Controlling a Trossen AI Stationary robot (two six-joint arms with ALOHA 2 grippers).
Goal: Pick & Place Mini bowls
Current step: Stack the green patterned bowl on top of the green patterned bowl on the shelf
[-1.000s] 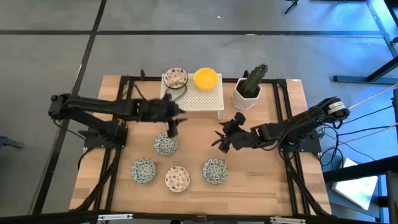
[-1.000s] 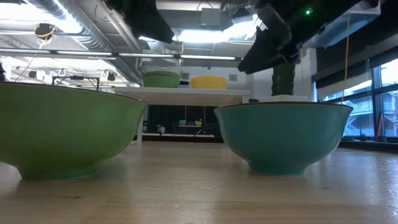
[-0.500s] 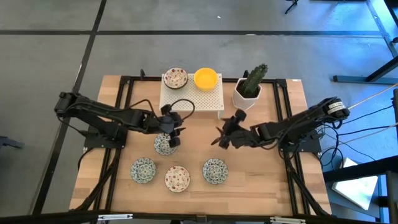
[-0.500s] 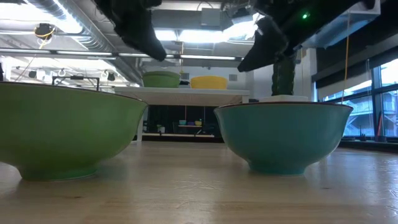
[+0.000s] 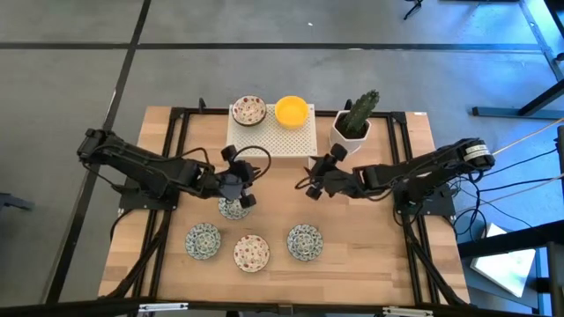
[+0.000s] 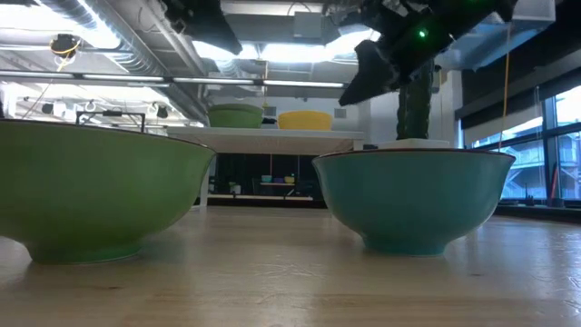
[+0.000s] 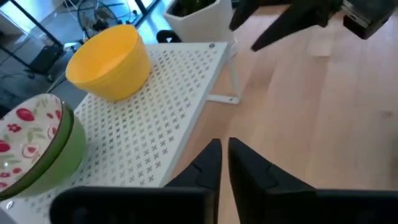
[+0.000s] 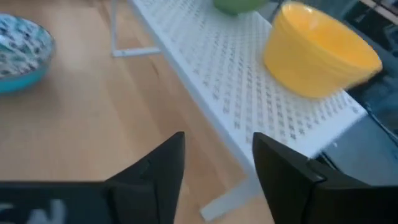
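Two mini bowls stand on the white perforated rack: a red-speckled one and a plain yellow one. Three green-blue patterned bowls and a red-speckled one stand on the table. My left gripper hovers over the farthest patterned bowl, shut and empty. My right gripper is open and empty, above the table just near the rack's right end.
A white pot with a cactus stands right of the rack, close to my right gripper. In the low view the two nearest bowls fill the foreground. Bare wood lies at the table's near edge and right side.
My left gripper has moved only a little and stays above the farthest patterned bowl. My right gripper has moved toward the far edge, closer to the rack, and stays open.
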